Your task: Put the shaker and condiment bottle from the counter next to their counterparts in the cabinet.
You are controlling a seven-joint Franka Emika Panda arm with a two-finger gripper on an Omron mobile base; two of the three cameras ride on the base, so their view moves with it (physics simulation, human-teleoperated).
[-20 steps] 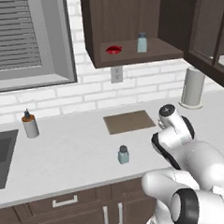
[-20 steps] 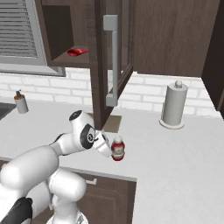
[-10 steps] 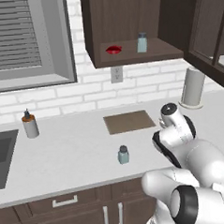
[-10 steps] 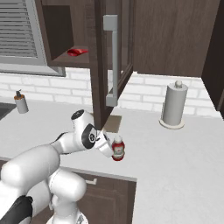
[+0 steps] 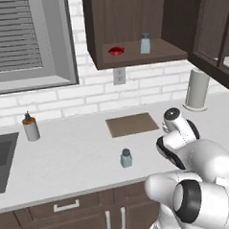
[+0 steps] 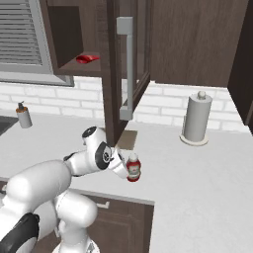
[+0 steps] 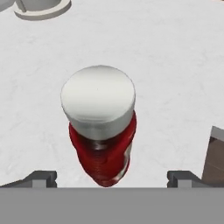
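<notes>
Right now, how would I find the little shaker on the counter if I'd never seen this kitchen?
Look at the white counter under the window. Near its front edge, in front of the brown mat, stands the shaker, alone. It is small, pale blue-green with a dark cap, unlike the grey pump bottle with an orange collar by the sink.

The shaker (image 5: 126, 158) stands on the counter (image 5: 80, 152), near the mat (image 5: 132, 124). The condiment bottle (image 6: 133, 168) stands to the right. The cabinet (image 5: 130, 29) hangs above, far back.
</notes>
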